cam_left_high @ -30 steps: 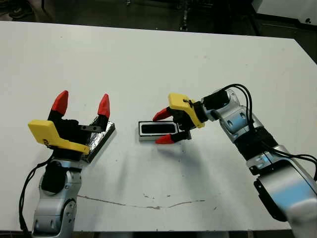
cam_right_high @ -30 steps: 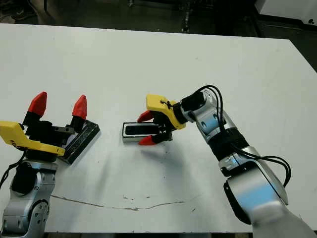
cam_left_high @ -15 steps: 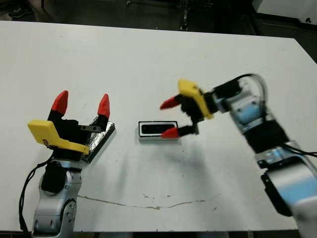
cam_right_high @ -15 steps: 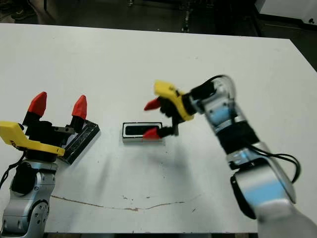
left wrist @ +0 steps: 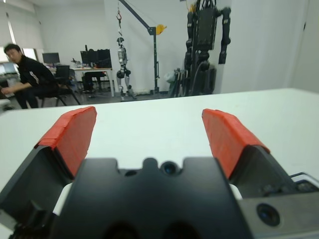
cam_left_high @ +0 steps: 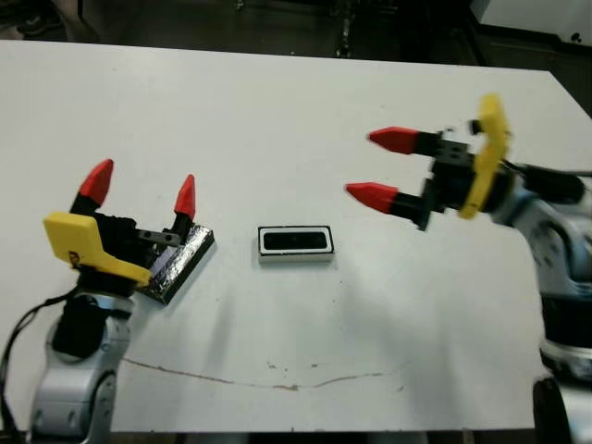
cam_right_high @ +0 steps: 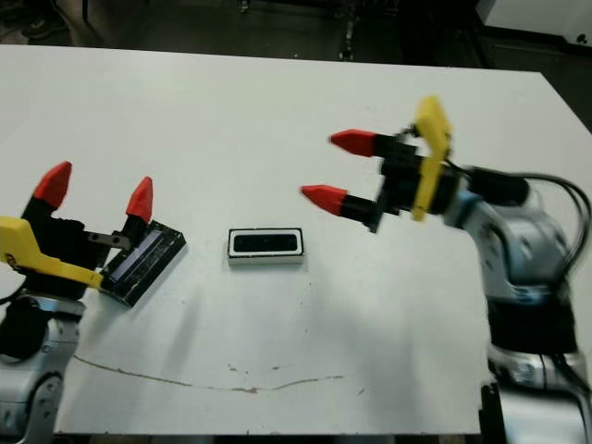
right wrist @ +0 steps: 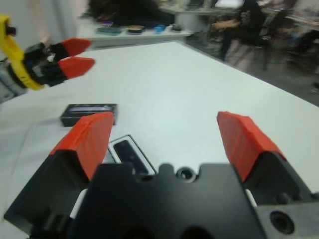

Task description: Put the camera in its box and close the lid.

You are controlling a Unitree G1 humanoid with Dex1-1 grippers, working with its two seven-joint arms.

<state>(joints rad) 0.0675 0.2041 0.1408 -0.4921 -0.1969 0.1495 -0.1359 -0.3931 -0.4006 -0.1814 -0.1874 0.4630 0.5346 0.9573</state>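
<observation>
- Head views: We take the box (cam_left_high: 296,243) as our landmark. It sits flat on the white table (cam_left_high: 277,111), and the camera (cam_left_high: 296,240) lies inside it as a dark bar framed by the white walls. The lid (cam_left_high: 180,264) rests on the table, well apart from the box on the robot's left side, its near end under the left gripper (cam_left_high: 141,197). That gripper is spread wide and empty, with one finger just over the lid's edge. The right gripper (cam_left_high: 381,166) hangs in the air well apart from the box on the robot's right side, spread wide, holding nothing.
- Left wrist view: We see the left gripper's fingers (left wrist: 72,134) set wide apart with only bare table between them. Neither the lid nor the box shows here. A person sits at a desk far beyond the table.
- Right wrist view: We see the right gripper's fingers (right wrist: 87,139) wide apart. Between them lies the box (right wrist: 130,155) with the camera in it, the lid (right wrist: 88,113) beyond the box, and the left gripper (right wrist: 75,57) above the lid.
- Step in hand: We judge the camera placement done and the lid step not yet begun.
- Next move: We judge that the left gripper must descend over the lid, grip it by its long edges, carry it across to the box, align it squarely and lower it flat.
</observation>
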